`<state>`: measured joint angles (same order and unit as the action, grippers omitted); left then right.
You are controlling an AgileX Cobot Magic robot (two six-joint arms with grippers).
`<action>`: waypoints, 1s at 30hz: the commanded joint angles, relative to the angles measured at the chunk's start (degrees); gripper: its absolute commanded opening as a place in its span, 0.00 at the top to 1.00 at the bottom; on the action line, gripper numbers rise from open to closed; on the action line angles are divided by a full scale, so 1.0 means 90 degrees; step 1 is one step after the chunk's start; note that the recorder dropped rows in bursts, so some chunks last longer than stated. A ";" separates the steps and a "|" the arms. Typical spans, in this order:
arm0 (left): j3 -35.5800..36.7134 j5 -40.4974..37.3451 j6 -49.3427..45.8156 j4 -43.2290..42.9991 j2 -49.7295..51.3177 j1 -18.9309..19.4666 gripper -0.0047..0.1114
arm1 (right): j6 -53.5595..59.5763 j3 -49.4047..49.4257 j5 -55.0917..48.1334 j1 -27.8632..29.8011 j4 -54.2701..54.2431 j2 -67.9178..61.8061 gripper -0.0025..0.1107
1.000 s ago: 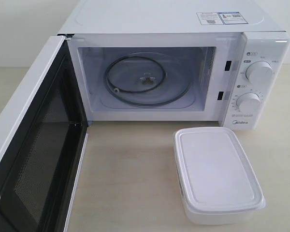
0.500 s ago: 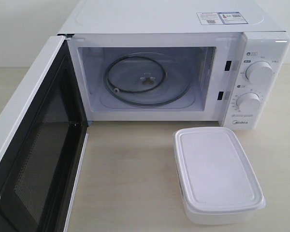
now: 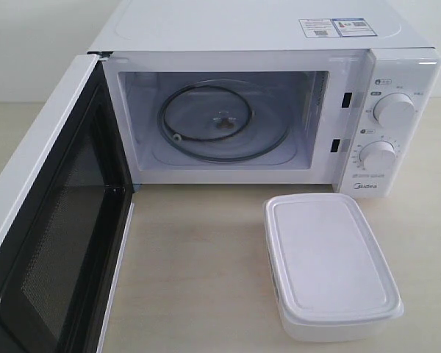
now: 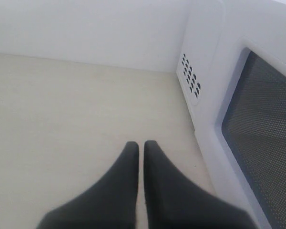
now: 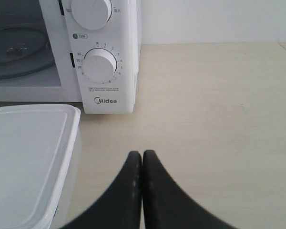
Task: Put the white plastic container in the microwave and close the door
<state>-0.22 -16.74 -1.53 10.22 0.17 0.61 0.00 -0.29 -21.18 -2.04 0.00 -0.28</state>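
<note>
The white plastic container (image 3: 331, 265) lies lidded on the table in front of the microwave's (image 3: 279, 33) dial panel, outside the cavity. The door (image 3: 48, 243) stands swung wide open at the left, its mesh window facing inward, and the glass turntable (image 3: 222, 121) is bare. Neither gripper shows in the exterior view. In the left wrist view my left gripper (image 4: 140, 145) is shut and empty over the table, beside the door's (image 4: 257, 124) outer face. In the right wrist view my right gripper (image 5: 142, 155) is shut and empty, just beside the container (image 5: 26, 157).
The pale wooden table (image 3: 198, 272) runs in front of the microwave between the open door and the container. Two round dials (image 3: 394, 110) sit on the right panel. A white wall (image 4: 86, 28) stands behind the table.
</note>
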 commanded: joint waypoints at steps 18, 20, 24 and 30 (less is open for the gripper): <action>0.0025 -0.0017 0.0072 -0.0025 -0.0019 -0.0038 0.92 | 0.0398 0.0032 0.1320 0.0033 0.0067 0.0031 0.98; 0.0025 -0.0017 0.0072 -0.0025 -0.0019 -0.0038 0.92 | 0.0492 0.0032 0.1885 0.0033 0.0067 0.0031 0.98; 0.0025 -0.0017 0.0072 -0.0025 -0.0019 -0.0038 0.92 | 0.0492 0.0032 0.2845 0.0033 0.0067 0.0031 0.98; 0.0025 -0.0017 0.0072 -0.0025 -0.0019 -0.0038 0.92 | 0.0492 0.0032 0.3428 0.0033 0.0067 0.0031 0.98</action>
<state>-0.22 -16.74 -1.53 10.22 0.17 0.61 3.95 0.05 7.48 -2.04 0.00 -0.28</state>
